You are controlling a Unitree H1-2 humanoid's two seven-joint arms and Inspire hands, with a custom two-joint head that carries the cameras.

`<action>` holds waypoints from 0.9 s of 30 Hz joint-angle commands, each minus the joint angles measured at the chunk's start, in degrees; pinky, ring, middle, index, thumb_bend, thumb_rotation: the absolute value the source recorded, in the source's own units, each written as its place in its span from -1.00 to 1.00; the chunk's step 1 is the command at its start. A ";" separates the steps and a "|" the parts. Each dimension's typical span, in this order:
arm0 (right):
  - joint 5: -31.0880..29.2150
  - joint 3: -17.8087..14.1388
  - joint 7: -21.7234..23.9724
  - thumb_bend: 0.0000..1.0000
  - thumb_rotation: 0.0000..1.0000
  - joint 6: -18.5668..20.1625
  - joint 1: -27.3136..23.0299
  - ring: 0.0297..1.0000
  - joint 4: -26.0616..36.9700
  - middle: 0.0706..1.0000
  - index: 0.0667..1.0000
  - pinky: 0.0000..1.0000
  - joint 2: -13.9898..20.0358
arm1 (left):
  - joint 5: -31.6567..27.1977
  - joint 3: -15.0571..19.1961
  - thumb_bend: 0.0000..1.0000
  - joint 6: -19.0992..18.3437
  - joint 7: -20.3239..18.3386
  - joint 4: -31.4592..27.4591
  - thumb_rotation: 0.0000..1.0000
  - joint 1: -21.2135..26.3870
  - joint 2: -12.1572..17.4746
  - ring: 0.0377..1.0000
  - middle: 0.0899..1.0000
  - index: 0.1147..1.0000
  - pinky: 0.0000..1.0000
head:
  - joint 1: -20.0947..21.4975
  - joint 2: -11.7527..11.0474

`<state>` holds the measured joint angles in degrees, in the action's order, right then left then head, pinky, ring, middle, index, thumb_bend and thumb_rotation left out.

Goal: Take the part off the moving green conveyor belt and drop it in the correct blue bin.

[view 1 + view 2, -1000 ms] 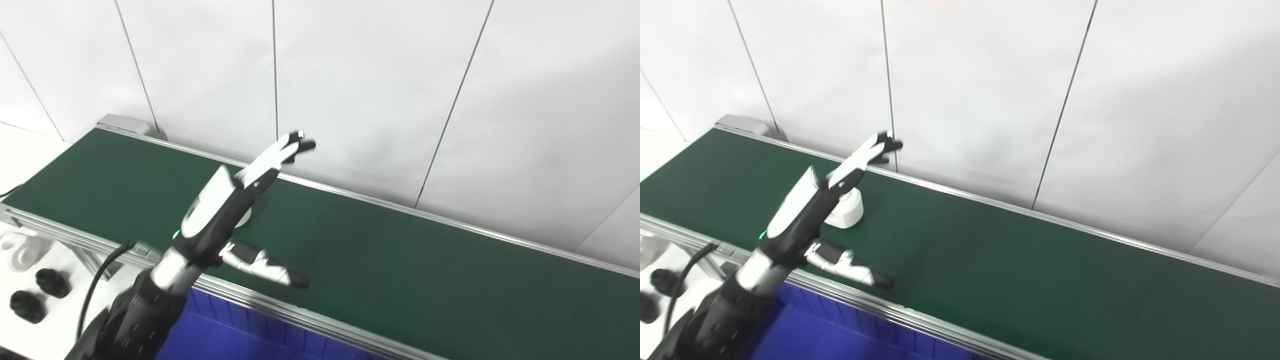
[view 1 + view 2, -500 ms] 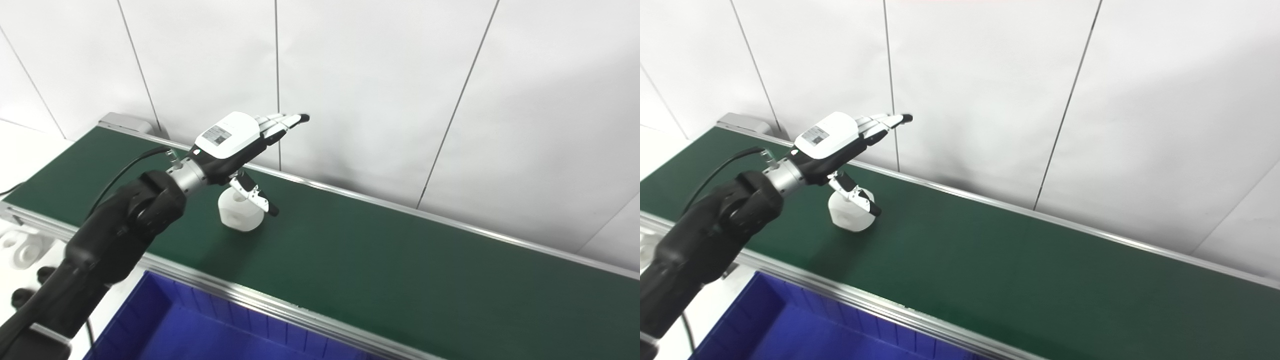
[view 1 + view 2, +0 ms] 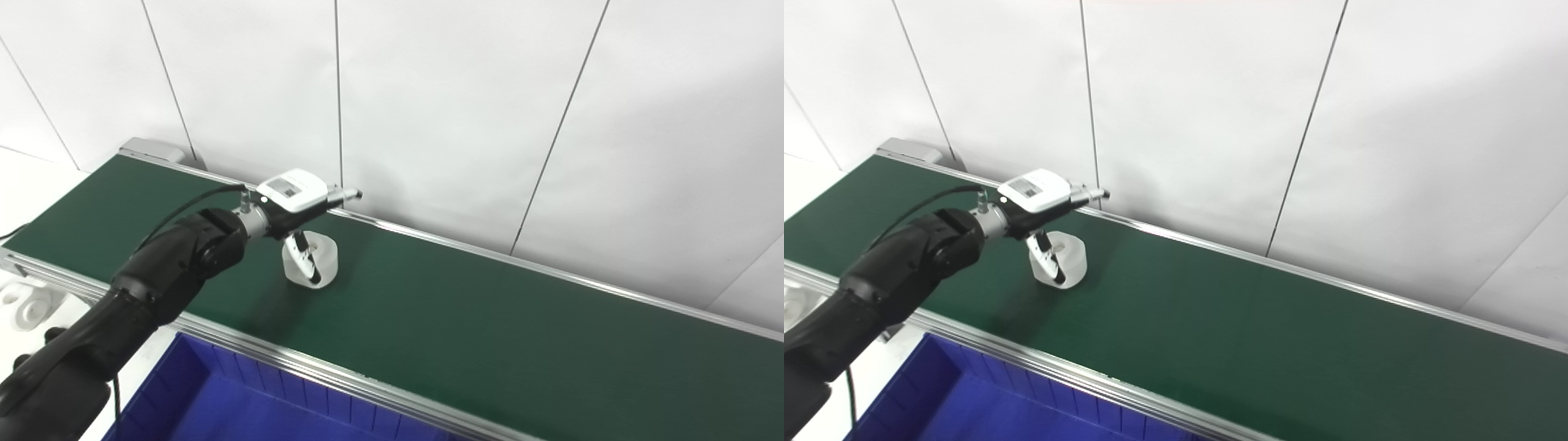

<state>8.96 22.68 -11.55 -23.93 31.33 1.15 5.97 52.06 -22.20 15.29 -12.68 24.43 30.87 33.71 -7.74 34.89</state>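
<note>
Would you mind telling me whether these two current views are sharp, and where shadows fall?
Left eye view: the left hand and white part look sharp, no motion blur; a soft shadow darkens the conveyor belt beside the part. Right eye view: equally crisp; a broad diffuse shadow crosses the white wall.

No text, brand or number can be read here; the only marking is a small printed sticker (image 3: 283, 186) on the white back of the left hand (image 3: 293, 195), and its dark print is too small and blurred to make out
</note>
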 commanded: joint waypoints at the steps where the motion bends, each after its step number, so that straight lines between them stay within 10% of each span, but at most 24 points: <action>1: 0.14 0.08 0.50 1.00 1.00 -2.96 0.88 1.00 2.11 1.00 1.00 1.00 -0.60 | 1.31 -0.65 1.00 -1.44 0.61 0.30 -0.21 2.97 0.22 0.88 0.85 0.86 0.83 | -0.06 -0.05; 10: 0.71 0.09 0.63 1.00 1.00 -2.91 1.89 0.99 3.32 1.00 1.00 1.00 -1.51 | 4.72 -5.41 1.00 -2.90 0.89 4.73 -0.19 3.34 -1.22 0.87 0.82 0.78 0.83 | 0.92 1.00; 12: 0.82 0.05 0.90 1.00 1.00 -2.93 1.97 0.99 3.63 1.00 1.00 0.99 -1.61 | 4.76 -5.96 1.00 -1.46 4.54 6.58 -0.27 3.00 -1.63 0.80 0.76 0.72 0.76 | 1.04 1.37; 15: 0.93 -0.12 1.22 1.00 1.00 -2.98 2.15 0.99 3.90 1.00 1.00 0.97 -1.82 | 2.28 -5.12 0.87 3.26 12.85 10.38 -0.90 2.46 -2.96 0.23 0.24 0.24 0.21 | 1.31 1.42; 19: 1.41 -0.32 1.16 1.00 1.00 -2.95 2.52 0.97 4.44 1.00 1.00 0.91 -2.13 | 2.65 -5.79 0.13 8.41 23.84 14.24 -0.99 2.19 -4.04 -0.07 -0.10 -0.10 -0.06 | 1.50 1.82; 27: 1.19 -0.37 1.51 1.00 1.00 -2.99 2.80 0.95 4.50 1.00 1.00 0.87 -2.34 | 3.45 -7.65 0.01 10.88 28.12 14.58 -1.00 3.54 -4.64 -0.14 -0.14 -0.13 -0.12 | 1.43 1.79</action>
<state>10.01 22.30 -10.42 -23.93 33.27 4.13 4.25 55.57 -30.24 25.66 13.46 39.69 31.38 28.86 -6.24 36.74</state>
